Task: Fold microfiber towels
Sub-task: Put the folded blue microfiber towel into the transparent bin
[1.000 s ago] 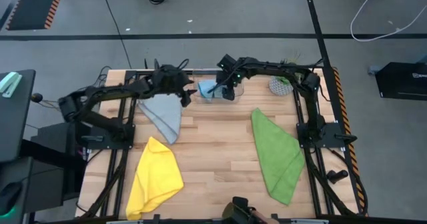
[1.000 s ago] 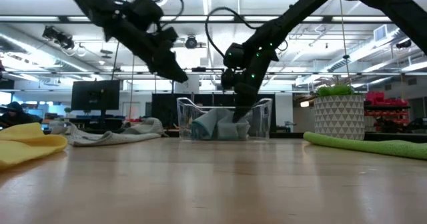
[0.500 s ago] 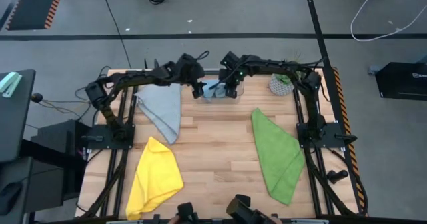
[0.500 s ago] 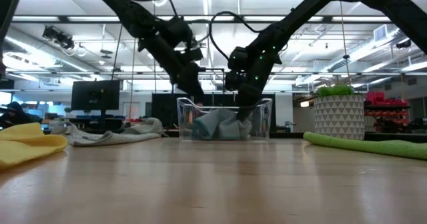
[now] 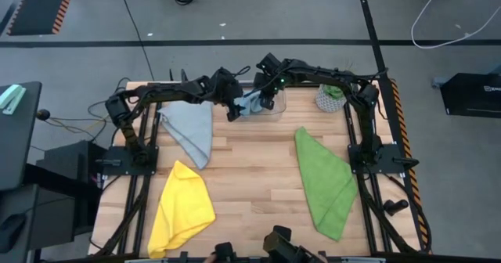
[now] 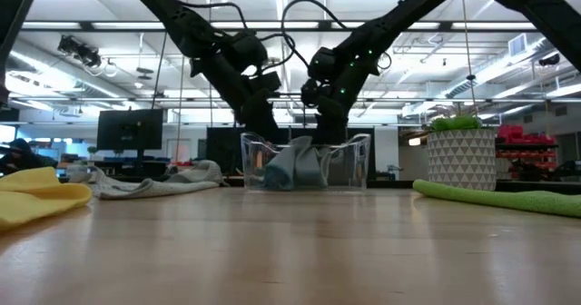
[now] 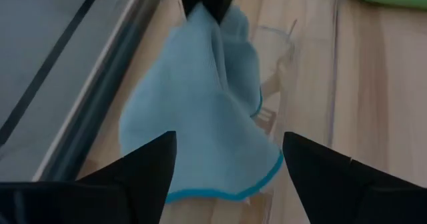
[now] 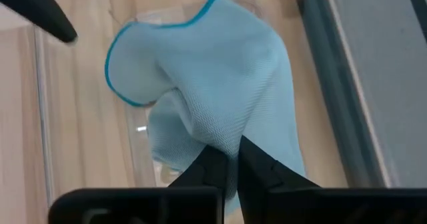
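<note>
High view: wooden table [image 5: 258, 177] seen from above, both arms reaching to a clear plastic bin [image 5: 262, 106] at the far edge. Right gripper [image 5: 264, 100] over the bin, fingers pressed together on a pinch of the light blue towel [image 5: 250, 102]. Left gripper [image 5: 235, 110] just beside it, at the bin's left side, fingers spread, nothing between them. Grey towel [image 5: 192, 131] spread flat on the left half of the table; yellow towel [image 5: 182, 207] nearer the front, below the grey one and apart from it. Green towel [image 5: 325, 181] lying on the right half, well apart from the others. Small white pot with a green plant [image 5: 329, 99] at the far right corner.

Low view: bin [image 6: 304, 162] standing on the table, light blue towel [image 6: 289, 164] bunched inside and drawn up toward the right gripper [image 6: 325, 134] above the rim. Pot with a triangle pattern [image 6: 460, 158] to the right; green towel [image 6: 495, 197] and yellow towel [image 6: 41, 194] at the edges.

Right wrist view: dark fingers [image 8: 257, 161] closed on a fold of the light blue towel [image 8: 213, 77], its darker blue hem curving round the hanging part.

Left wrist view: two dark fingertips [image 7: 150, 161] wide apart, light blue towel [image 7: 200, 117] hanging ahead of them, untouched.

No readable brand, label or writing anywhere.
</note>
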`<action>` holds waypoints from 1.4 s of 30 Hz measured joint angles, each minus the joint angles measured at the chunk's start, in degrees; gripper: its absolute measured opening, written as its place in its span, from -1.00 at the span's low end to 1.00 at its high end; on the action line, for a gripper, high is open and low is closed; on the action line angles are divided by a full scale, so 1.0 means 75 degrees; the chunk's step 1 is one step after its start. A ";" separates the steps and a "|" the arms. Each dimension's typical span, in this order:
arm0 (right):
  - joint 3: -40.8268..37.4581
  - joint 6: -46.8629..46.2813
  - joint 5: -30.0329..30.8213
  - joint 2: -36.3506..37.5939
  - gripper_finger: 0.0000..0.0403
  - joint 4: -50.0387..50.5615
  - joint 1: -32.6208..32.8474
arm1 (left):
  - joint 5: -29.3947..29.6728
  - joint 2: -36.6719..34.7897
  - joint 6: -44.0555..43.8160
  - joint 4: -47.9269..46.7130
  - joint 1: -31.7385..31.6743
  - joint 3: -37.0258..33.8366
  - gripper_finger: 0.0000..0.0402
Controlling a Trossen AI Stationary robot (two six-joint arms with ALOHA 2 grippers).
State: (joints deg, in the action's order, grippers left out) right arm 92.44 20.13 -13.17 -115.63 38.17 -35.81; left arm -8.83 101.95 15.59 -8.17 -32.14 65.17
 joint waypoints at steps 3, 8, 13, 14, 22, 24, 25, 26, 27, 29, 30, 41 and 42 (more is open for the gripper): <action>0.0030 -0.0074 0.0000 0.0003 -0.87 -0.0003 0.0006 | 0.0049 0.0124 -0.0096 0.0285 0.0015 0.0006 0.42; 0.0030 -0.0133 0.0000 0.0003 -0.88 0.0023 0.0015 | 0.0304 0.0239 -0.0227 0.0529 0.0046 0.0006 0.42; 0.0030 -0.0337 0.0000 0.0003 -0.88 -0.0071 0.0015 | 0.0314 0.0262 -0.0388 0.0574 0.0178 0.0006 0.42; 0.0030 -0.0370 0.0000 0.0003 -0.88 -0.0071 0.0015 | 0.0313 0.0263 -0.0438 0.0610 0.0214 0.0006 0.42; 0.0030 -0.0494 -0.0052 0.0003 -0.88 -0.0076 0.0086 | 0.0361 0.0429 -0.0742 0.0975 0.0289 0.0006 0.22; 0.0030 -0.0493 -0.0060 0.0019 -0.88 -0.0050 0.0099 | 0.0509 0.0520 -0.0790 0.1023 0.0289 -0.0002 0.15; 0.0029 -0.0491 -0.0067 0.0043 -0.88 -0.0021 0.0110 | 0.0523 0.0536 -0.0792 0.1018 0.0277 0.0003 0.12; 0.0027 -0.0492 -0.0084 0.0076 -0.88 -0.0025 0.0120 | 0.0527 0.0535 -0.0791 0.0946 0.0265 0.0003 0.09; 0.0027 -0.0491 -0.0093 0.0125 -0.88 -0.0031 0.0126 | 0.0532 0.0533 -0.0771 0.0949 0.0262 0.0003 0.06; 0.0027 -0.0491 -0.0107 0.0252 -0.88 -0.0036 0.0128 | 0.0546 0.0533 -0.0601 0.0942 0.0259 0.0003 0.02; 0.0027 -0.0491 -0.0111 0.0312 -0.88 -0.0039 0.0128 | 0.0549 0.0533 -0.0531 0.0931 0.0259 0.0003 0.01; 0.0027 -0.0526 -0.0114 0.0808 -0.89 0.0002 0.0128 | 0.0546 0.0521 -0.0222 0.0808 0.0254 0.0003 -0.30; 0.0027 -0.0524 -0.0114 0.0837 -0.90 0.0006 0.0128 | 0.0546 0.0521 -0.0181 0.0759 0.0252 0.0003 -0.38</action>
State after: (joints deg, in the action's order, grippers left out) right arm 92.64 16.20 -14.02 -109.36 38.22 -34.85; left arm -4.73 105.86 14.23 -2.48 -30.25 65.19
